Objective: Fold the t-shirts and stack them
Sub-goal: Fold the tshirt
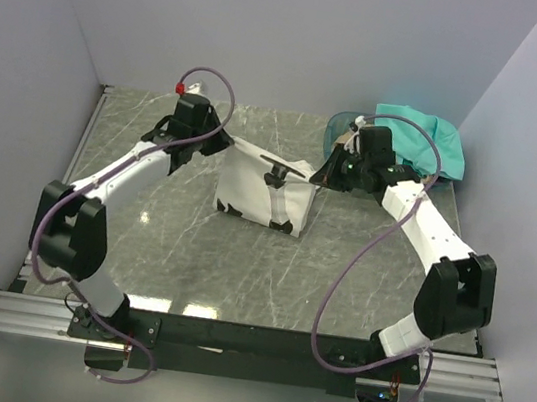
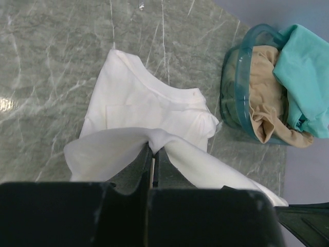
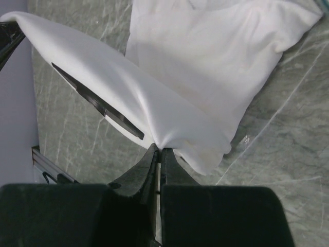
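Observation:
The white t-shirt (image 1: 262,198) hangs between my two grippers, its lower part resting on the table at centre. My left gripper (image 1: 223,144) is shut on a pinch of its top edge at the left (image 2: 153,149). My right gripper (image 1: 319,176) is shut on the top edge at the right (image 3: 160,148). The cloth (image 2: 144,103) drapes down from both pinches, and a black print (image 3: 97,100) shows on the stretched part. A teal t-shirt (image 1: 421,139) and a tan t-shirt (image 2: 264,98) lie bundled in the basket at the back right.
The round translucent green basket (image 1: 338,127) stands just behind my right gripper, and in the left wrist view its rim (image 2: 237,77) is at the right. Grey walls close in the marble table (image 1: 161,246) on three sides.

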